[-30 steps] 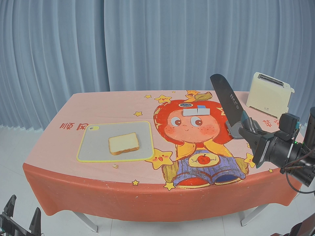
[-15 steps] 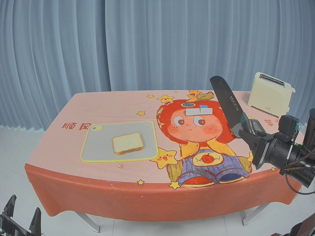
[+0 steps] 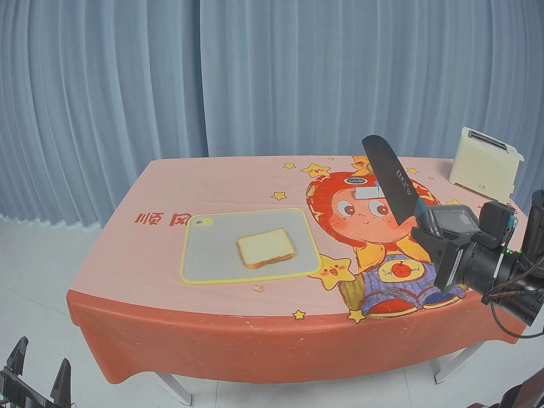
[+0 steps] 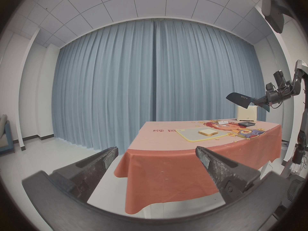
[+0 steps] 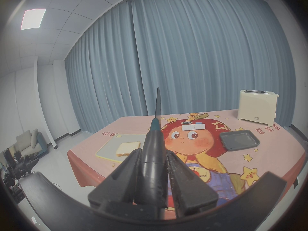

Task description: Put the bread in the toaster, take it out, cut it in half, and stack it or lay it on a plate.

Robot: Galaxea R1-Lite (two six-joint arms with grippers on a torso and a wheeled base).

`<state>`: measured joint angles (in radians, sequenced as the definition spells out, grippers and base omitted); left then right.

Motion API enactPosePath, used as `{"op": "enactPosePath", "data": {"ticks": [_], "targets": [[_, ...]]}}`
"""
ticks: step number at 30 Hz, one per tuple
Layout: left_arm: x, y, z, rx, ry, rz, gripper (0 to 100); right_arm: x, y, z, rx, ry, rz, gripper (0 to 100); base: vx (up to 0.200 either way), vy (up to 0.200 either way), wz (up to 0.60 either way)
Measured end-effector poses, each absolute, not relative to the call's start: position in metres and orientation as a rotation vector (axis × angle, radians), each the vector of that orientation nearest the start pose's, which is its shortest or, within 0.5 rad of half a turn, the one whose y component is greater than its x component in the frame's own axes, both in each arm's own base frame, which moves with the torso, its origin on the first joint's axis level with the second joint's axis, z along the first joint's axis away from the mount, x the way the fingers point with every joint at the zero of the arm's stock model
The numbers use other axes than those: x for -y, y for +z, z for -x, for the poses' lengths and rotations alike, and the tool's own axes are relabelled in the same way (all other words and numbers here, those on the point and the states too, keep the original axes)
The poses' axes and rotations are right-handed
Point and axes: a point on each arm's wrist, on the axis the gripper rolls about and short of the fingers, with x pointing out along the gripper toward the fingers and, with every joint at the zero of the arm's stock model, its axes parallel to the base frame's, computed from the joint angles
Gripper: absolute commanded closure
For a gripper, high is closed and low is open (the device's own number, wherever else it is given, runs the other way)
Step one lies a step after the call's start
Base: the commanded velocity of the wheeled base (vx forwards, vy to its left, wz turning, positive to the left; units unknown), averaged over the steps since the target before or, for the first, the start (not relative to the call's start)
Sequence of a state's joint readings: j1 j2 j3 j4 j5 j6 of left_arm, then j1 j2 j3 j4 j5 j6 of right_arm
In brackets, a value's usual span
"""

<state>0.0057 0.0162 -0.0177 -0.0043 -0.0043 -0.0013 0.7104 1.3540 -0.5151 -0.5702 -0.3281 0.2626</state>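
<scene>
A slice of bread lies flat on the grey, yellow-rimmed cutting board left of the table's middle. My right gripper hangs above the table's right front part, shut on the handle of a knife whose dark blade points up and away. In the right wrist view the gripper clamps the knife, with the bread beyond it. The cream toaster stands at the back right corner. My left gripper is open, low beside the table's left end.
A dark grey tray lies between the toaster and the printed cartoon face, partly behind my right gripper in the head view. Small white and blue blocks sit on the face. A crumb lies before the board.
The whole head picture has slid right, so the camera has moved. Bread, board and toaster keep their places on the table. The right gripper with the knife now stands nearer the board.
</scene>
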Motion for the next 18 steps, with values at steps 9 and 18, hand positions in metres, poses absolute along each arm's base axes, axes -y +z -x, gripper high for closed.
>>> {"op": "enactPosePath", "data": {"ticks": [9,18], "targets": [[0.0002,0.0812,0.0229,0.006,0.001,0.000,0,-0.1296,0.1865,-0.1619,-0.283,0.348,-0.122,100,0.000,0.022,0.00],[0.0003,0.0812,0.0229,0.006,0.000,0.000,0,-0.1298,0.1855,-0.1624,-0.281,0.355,-0.083,100,0.000,0.000,0.00]]}}
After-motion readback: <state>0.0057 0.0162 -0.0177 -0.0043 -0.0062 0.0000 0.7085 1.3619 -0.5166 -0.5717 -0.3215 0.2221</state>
